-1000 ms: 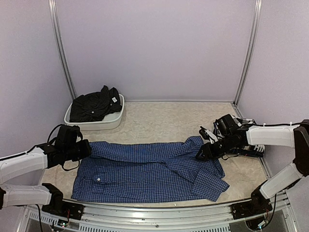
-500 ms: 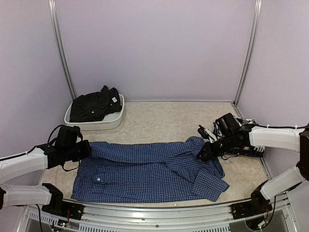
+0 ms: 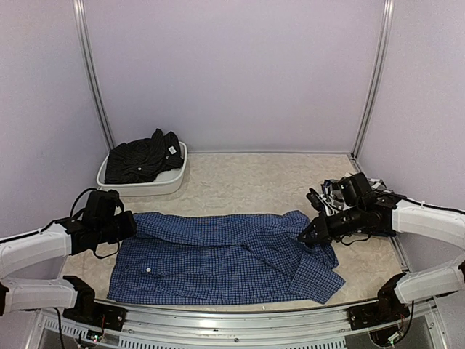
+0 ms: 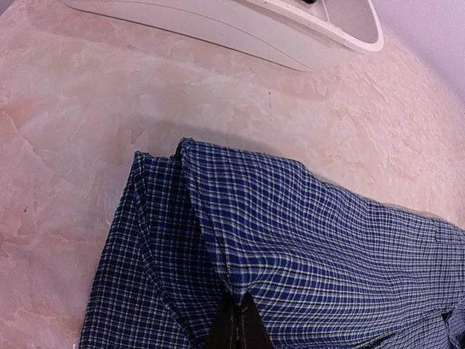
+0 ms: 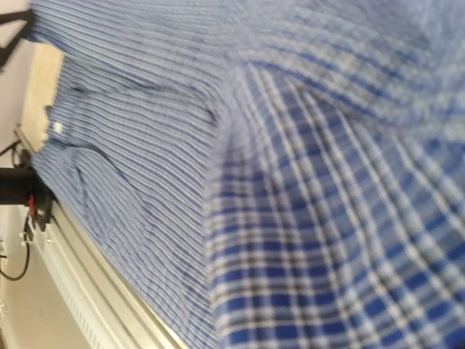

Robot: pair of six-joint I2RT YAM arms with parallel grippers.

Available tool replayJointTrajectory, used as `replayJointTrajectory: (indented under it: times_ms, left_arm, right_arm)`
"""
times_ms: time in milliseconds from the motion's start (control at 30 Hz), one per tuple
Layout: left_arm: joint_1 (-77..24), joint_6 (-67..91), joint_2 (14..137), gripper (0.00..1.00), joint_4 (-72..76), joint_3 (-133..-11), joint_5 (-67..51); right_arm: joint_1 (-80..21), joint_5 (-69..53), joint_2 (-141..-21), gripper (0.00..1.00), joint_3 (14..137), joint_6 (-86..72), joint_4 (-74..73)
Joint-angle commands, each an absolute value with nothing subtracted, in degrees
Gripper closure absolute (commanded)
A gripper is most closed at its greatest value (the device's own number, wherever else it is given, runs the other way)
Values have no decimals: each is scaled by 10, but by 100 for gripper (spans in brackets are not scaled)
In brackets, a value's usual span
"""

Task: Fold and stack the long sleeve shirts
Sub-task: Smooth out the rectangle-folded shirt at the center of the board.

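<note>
The blue checked long sleeve shirt point(image 3: 218, 254) lies spread across the near half of the table, partly folded lengthwise. My left gripper point(image 3: 131, 224) is shut on its left edge; in the left wrist view the closed fingertips point(image 4: 236, 323) pinch a fold of the blue shirt point(image 4: 305, 247). On the other side, my right gripper point(image 3: 305, 235) is shut on the shirt's bunched right end. The blue shirt point(image 5: 290, 218) fills the right wrist view and hides the fingers there. A plain black shirt point(image 3: 142, 158) lies crumpled in a tub.
The white tub point(image 3: 171, 185) stands at the back left, its rim point(image 4: 290, 43) just beyond the shirt in the left wrist view. Metal frame posts point(image 3: 375, 73) rise at the back corners. A metal rail point(image 3: 232, 321) runs along the table's near edge.
The right gripper went from open to shut on the shirt's right end and has risen a little, lifting the loose cloth. The left gripper has held still.
</note>
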State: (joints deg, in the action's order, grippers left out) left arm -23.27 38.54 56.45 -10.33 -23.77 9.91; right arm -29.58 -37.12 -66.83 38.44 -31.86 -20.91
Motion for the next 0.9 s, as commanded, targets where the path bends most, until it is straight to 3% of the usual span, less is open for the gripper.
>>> replayJointTrajectory:
  times_ms: [0, 233, 500, 633, 867]
  left_arm:
    - [-228, 377, 554, 100, -99, -234, 115]
    - [-228, 378, 552, 100, -97, -226, 123]
    - [-227, 378, 567, 100, -74, -204, 116]
    - [-226, 375, 565, 100, -74, -202, 115]
    - [-226, 374, 565, 100, -67, -200, 111]
  right_arm:
    - [-300, -343, -667, 100, 356, -345, -211]
    - [-301, -275, -700, 72, 353, -333, -239]
    - [-300, -196, -674, 43, 430, -324, -296]
    - [-297, -179, -705, 38, 454, -323, -271]
    - [-265, -199, -784, 38, 447, -337, -167]
